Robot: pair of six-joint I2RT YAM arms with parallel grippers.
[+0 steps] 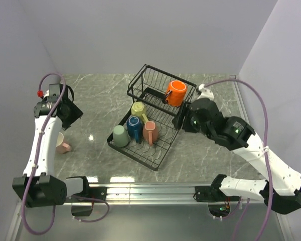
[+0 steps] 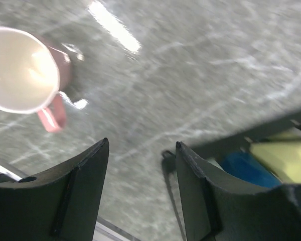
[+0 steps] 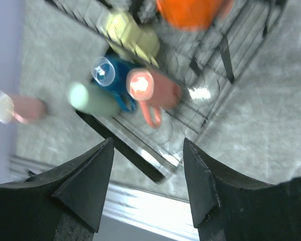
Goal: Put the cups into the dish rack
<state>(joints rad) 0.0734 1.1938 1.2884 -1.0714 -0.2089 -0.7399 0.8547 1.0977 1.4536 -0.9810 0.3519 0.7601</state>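
The black wire dish rack [image 1: 133,154] stands mid-table. An orange mug [image 1: 175,93] sits in its raised basket. Yellow-green [image 1: 139,109], blue [image 1: 134,126], pale green [image 1: 120,135] and salmon [image 1: 151,131] mugs sit in the tray section. A pink mug [image 1: 61,143] stands upright on the table at the left and shows in the left wrist view [image 2: 22,70]. My left gripper [image 1: 71,114] is open and empty, above and right of the pink mug. My right gripper [image 1: 181,120] is open and empty, just right of the rack, below the orange mug [image 3: 190,12].
The right wrist view shows the rack's front rim [image 3: 135,153], the salmon mug [image 3: 153,88], the blue mug [image 3: 108,75] and the pink mug [image 3: 17,108]. Grey walls close in the marble table on three sides. A metal rail [image 1: 150,188] runs along the near edge.
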